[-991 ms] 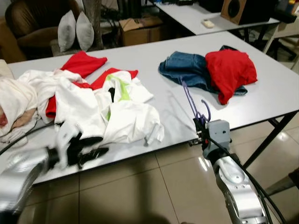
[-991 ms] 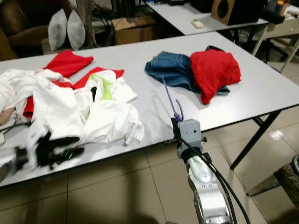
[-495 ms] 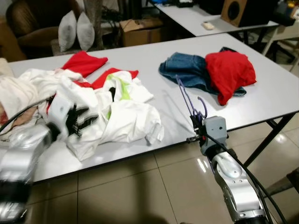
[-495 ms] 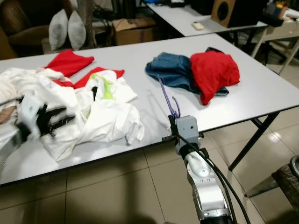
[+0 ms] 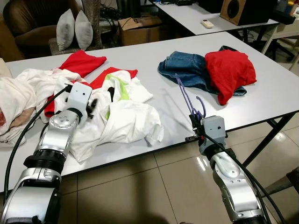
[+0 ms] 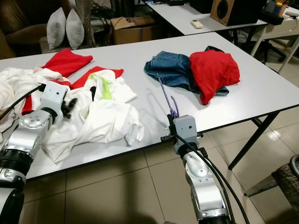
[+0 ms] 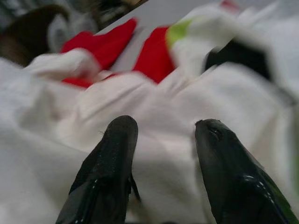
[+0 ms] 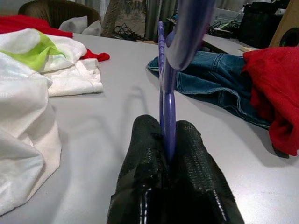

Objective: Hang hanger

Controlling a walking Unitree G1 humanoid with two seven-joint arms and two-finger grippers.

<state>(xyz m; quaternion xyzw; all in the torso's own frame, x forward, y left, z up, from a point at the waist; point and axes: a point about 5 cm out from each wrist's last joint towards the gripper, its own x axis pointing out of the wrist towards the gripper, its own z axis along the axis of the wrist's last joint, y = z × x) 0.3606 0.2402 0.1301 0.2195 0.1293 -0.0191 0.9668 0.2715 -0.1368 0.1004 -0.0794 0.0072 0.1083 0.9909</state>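
At the desk's (image 5: 154,154) near edge the right tool (image 8: 167,140) pinches a thin purple hanger (image 5: 189,100) above bare grey top. The left tool (image 7: 161,140), fingers apart, rests on crumpled white shirts (image 5: 126,121). Beyond lie folded jeans (image 5: 184,70) and a red garment (image 5: 229,67).

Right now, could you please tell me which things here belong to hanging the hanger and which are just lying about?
Job:
purple hanger, clamped in right gripper
white shirt, under left gripper

Lying about:
jeans
red top
pillows
cardboard box
speaker
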